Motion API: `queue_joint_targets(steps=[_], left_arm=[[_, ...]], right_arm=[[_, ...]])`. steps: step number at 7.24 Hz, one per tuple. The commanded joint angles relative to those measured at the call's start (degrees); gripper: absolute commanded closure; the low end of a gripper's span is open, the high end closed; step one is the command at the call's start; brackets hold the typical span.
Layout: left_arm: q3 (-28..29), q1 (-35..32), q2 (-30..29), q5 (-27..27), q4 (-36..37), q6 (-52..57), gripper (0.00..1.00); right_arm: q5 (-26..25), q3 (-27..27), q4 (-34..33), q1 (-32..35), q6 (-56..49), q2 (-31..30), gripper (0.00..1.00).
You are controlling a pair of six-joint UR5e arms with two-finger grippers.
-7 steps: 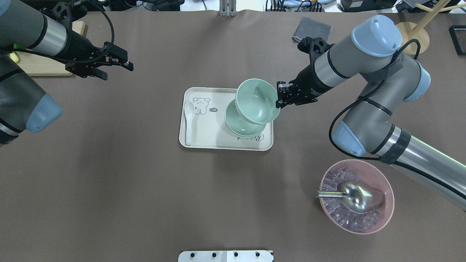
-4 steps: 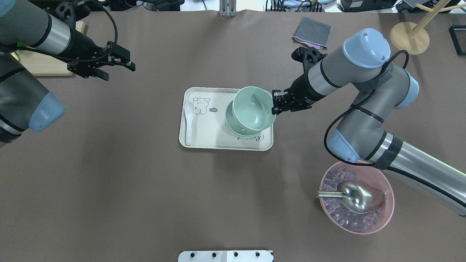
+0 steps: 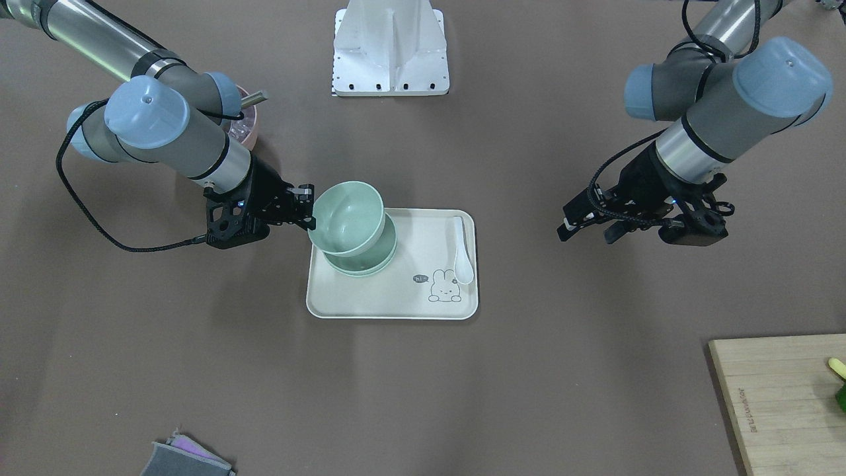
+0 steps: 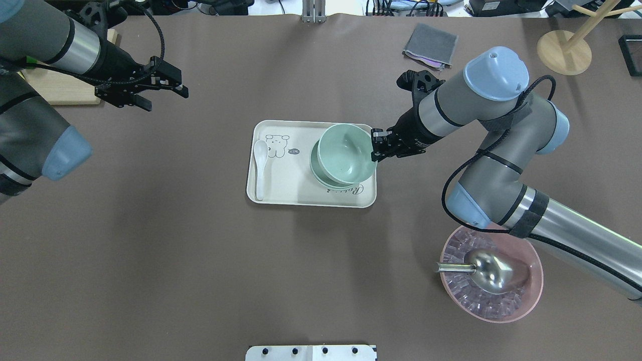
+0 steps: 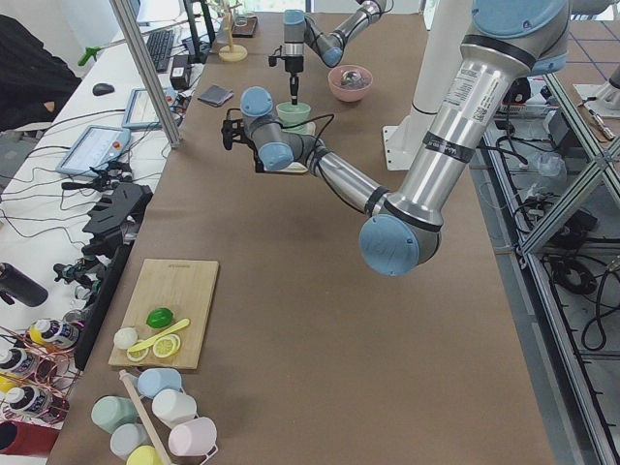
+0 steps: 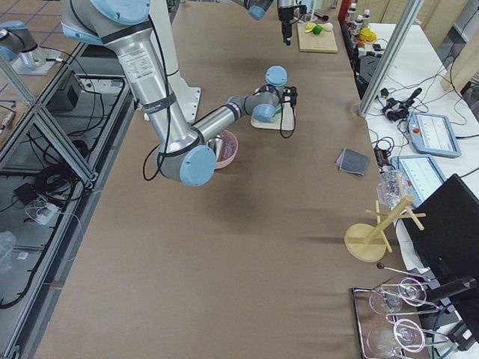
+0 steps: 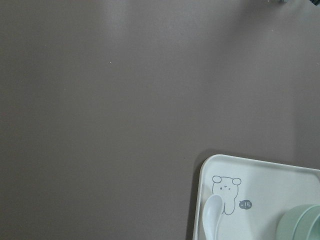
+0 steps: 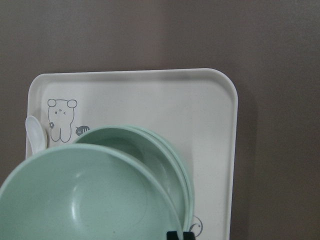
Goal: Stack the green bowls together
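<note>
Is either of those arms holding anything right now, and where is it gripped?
The right pincer holds a green bowl by its rim, above the stacked bowls on the tray. The left pincer is empty.

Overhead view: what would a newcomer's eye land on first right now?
The green bowl held over two nested bowls on the white tray at mid-table, the right gripper with jaws shut on its rim. Next, the pink bowl with its metal scoop at the robot's right, and the left gripper open, far off.
</note>
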Motion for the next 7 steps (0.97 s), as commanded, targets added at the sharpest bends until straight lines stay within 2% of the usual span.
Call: queue_joint_targets(steps=[1, 3, 4, 5, 6, 7], left_arm=[[-0.01, 0.00, -0.09, 0.04, 0.04, 0.00, 0.03], [0.17, 0.00, -0.27, -0.04, 0.04, 0.00, 0.03], [0.17, 0.00, -0.27, -0.04, 0.04, 0.00, 0.03], [0.25, 0.00, -0.27, -0.04, 0.04, 0.09, 0.03], [0.34, 0.00, -0.27, -0.04, 0.04, 0.00, 0.03], [0.34, 0.00, -0.27, -0.04, 0.04, 0.09, 0.03]], right_arm=[[-0.60, -0.49, 0.00, 0.03, 0.05, 0.97, 1.00], [-0.61, -0.50, 0.00, 0.03, -0.03, 0.89, 1.00], [-0.69, -0.58, 0.00, 0.03, -0.03, 0.89, 0.91], [-0.70, -0.67, -0.08, 0.03, -0.03, 0.89, 0.17], [-1.04, -0.67, 0.00, 0.03, 0.05, 0.89, 0.00], [-1.40, -0.67, 0.00, 0.03, 0.05, 0.89, 0.00]])
